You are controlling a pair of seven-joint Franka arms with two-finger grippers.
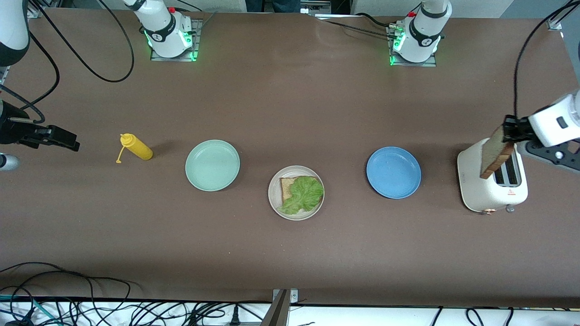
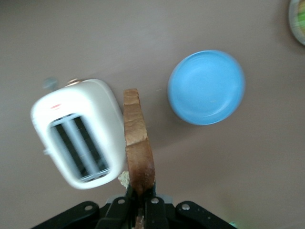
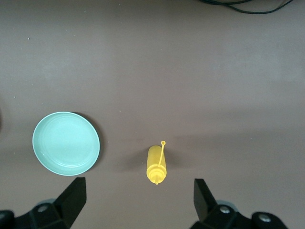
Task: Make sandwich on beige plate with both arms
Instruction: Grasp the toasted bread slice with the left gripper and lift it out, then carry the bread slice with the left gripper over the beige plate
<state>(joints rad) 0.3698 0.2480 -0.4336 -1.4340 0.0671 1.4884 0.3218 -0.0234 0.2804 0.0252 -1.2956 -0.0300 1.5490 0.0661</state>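
I hold the left pincer (image 1: 511,131) above the white toaster (image 1: 491,183) at the left arm's end of the tabletop (image 1: 290,253), its fingers clamped on the top edge of a brown bread slice (image 1: 496,153). The slice hangs on edge, long axis near vertical, its lower end over the toaster's slots. In the left wrist view the same slice (image 2: 138,148) runs straight out from the pincer (image 2: 140,202), with the toaster (image 2: 78,133) just beside it.

The beige plate (image 1: 274,201) sits mid-tabletop, at roughly eight o'clock from the held slice in the front view, with the blue plate (image 1: 393,172) lying between the two. On it rest the first bread slice (image 1: 287,186) and a ruffled lettuce leaf (image 1: 304,194) covering most of that slice. As I judge it, the coming move turns on carrying the slice past the blue plate and laying it flat over the lettuce; the left arm is plainly the nearer one.

The right pincer (image 1: 59,138) waits with fingers apart at the right arm's end, over bare tabletop near the yellow squeeze bottle (image 1: 136,147) and mint-green plate (image 1: 212,165).

The toaster bears a small red mark I cannot read.
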